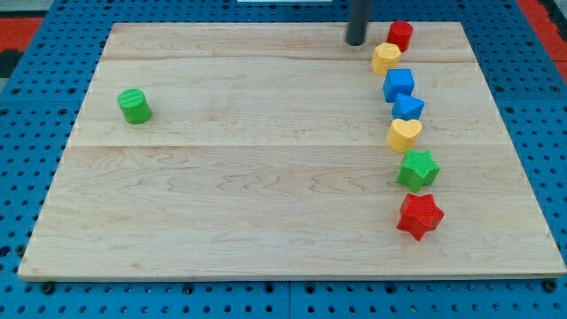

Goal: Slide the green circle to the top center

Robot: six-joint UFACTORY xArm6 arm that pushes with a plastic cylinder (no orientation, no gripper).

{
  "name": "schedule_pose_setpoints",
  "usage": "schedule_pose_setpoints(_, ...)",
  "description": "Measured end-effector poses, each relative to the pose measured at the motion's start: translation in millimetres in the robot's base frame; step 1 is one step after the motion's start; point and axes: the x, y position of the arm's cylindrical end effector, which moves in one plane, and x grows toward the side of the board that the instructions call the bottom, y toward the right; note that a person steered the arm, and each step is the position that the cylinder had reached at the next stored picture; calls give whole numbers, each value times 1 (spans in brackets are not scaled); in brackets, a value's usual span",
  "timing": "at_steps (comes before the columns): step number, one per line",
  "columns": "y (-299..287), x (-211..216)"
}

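Note:
The green circle (135,106) stands alone on the wooden board (266,195), far at the view's left, a little above mid-height. My tip (356,41) is near the view's top, right of centre, far to the right of the green circle. It sits just left of the yellow hexagon-like block (385,58) and the red block (400,35), apart from both.
A column of blocks runs down the view's right: red block, yellow block, blue cube (399,85), a smaller blue block (407,107), yellow heart (404,134), green star (417,169), red star (419,215). A blue pegboard (35,133) surrounds the board.

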Motion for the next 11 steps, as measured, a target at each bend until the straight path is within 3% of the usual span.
schedule_pose_setpoints(1,-23,94)
schedule_pose_setpoints(2,-48,162)
schedule_pose_setpoints(3,-131,232)
schedule_pose_setpoints(4,-230,253)
schedule_pose_setpoints(5,-295,221)
schedule_pose_setpoints(8,-286,82)
schedule_pose_setpoints(9,-304,79)
schedule_pose_setpoints(10,-261,32)
schedule_pose_setpoints(11,-163,4)
